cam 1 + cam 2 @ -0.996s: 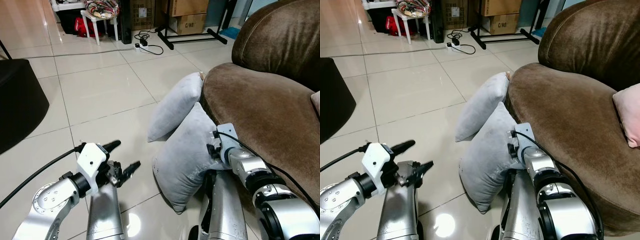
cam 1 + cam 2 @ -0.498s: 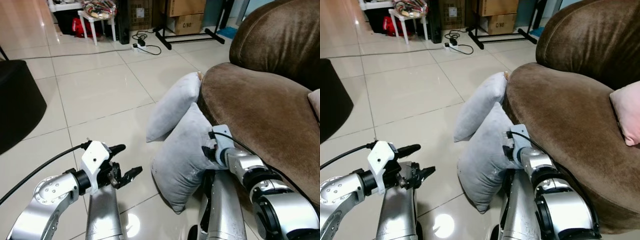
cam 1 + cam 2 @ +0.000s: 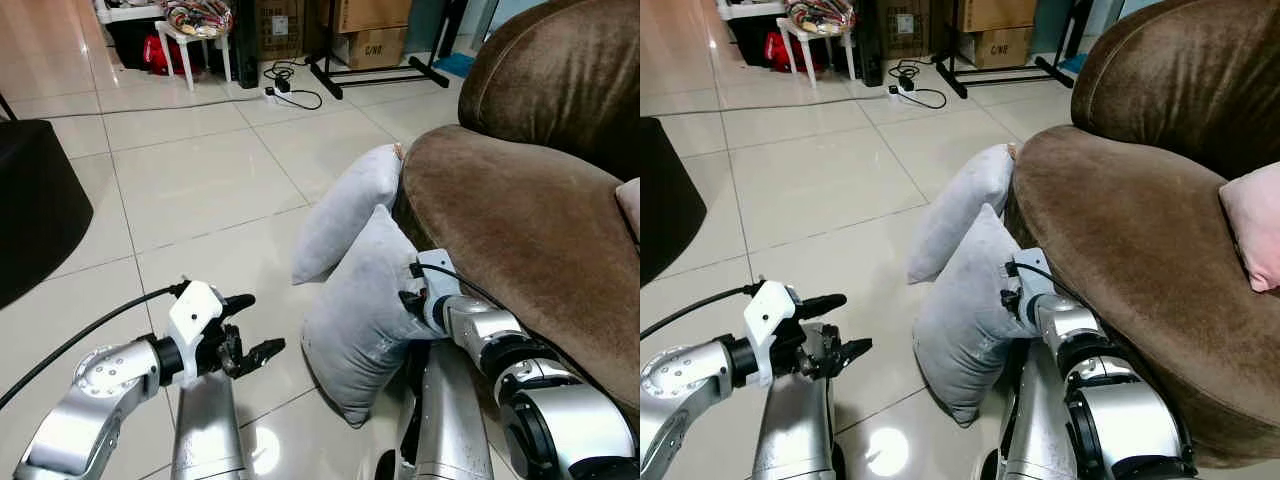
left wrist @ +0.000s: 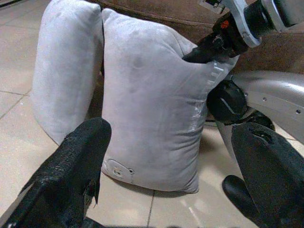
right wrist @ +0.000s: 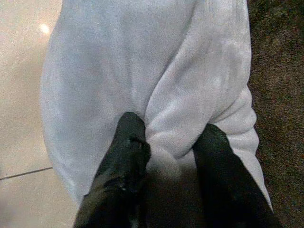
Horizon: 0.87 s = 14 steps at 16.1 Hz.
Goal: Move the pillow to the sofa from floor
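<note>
Two pincers in play, nearest first: left pincer (image 3: 252,325) low over the tiled floor (image 3: 200,190), fingers spread wide, nothing between them, aimed across at the near face of the grey pillow (image 3: 360,320) but apart from it. Right pincer (image 5: 166,156) already on that same pillow, black fingers (image 5: 126,142) sunk into the fabric and pinching a fold along the edge next to the sofa, so clamped on it, not merely touching. Pillow standing on end on the floor, long axis close to upright and tilted a little, one corner peaking at the top, lower edge down on the tile, back side leaning against the front of the brown sofa (image 3: 520,210). Hence the relation that counts: pillow between the two arms, right arm in contact and plainly the nearer, left arm well short; seat cushion up and to the right of the grip, so probably a lift up and over toward the robot's right. Likely a sagging load if carried by that one pinched fold. Just behind, a second grey pillow (image 3: 345,210) propped slantwise against the front of the sofa seat, touching the first. Further back, a power strip with cables (image 3: 290,92), a white stool (image 3: 195,45), cardboard boxes (image 3: 375,30).
</note>
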Motion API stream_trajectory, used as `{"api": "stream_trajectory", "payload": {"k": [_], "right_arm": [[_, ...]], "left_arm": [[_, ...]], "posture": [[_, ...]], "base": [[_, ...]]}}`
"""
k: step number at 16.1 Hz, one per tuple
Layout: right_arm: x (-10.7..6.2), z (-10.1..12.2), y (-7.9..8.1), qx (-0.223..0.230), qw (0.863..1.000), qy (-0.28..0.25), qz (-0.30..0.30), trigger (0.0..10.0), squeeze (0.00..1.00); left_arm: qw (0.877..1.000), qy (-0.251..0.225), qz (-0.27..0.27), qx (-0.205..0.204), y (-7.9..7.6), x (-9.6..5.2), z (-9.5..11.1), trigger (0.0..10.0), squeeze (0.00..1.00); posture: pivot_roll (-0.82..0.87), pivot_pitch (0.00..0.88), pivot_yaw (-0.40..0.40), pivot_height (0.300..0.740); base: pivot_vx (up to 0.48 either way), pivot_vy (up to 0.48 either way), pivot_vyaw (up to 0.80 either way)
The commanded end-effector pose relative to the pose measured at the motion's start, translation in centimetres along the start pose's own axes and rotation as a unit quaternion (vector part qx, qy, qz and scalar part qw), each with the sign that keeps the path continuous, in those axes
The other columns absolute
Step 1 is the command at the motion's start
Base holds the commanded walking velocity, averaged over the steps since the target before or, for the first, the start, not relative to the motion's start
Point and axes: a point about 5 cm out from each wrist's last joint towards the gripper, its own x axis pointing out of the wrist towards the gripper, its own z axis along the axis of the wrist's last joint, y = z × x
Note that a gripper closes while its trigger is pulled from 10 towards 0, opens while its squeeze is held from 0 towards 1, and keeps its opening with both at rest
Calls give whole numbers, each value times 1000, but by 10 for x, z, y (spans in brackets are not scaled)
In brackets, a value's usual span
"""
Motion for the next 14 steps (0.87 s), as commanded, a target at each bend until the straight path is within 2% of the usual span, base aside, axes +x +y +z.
{"api": "stream_trajectory", "payload": {"k": [1,9,14], "right_arm": [[1,-11,4,2,1000,25,11,0,0],[2,-16,9,-2,1000,9,27,0,0],[-11,-2,8,51,991,-104,60,0,0]], "left_arm": [[1000,10,-6,5,0,1,-2,10000,0],[1000,10,-9,13,3,7,-4,10000,0],[997,-47,59,16,8,-1,12,10000,0]], "posture": [[30,0,-67,395],[15,0,-72,395],[9,0,-56,395]], "base": [[0,0,0],[0,0,0],[0,0,0]]}}
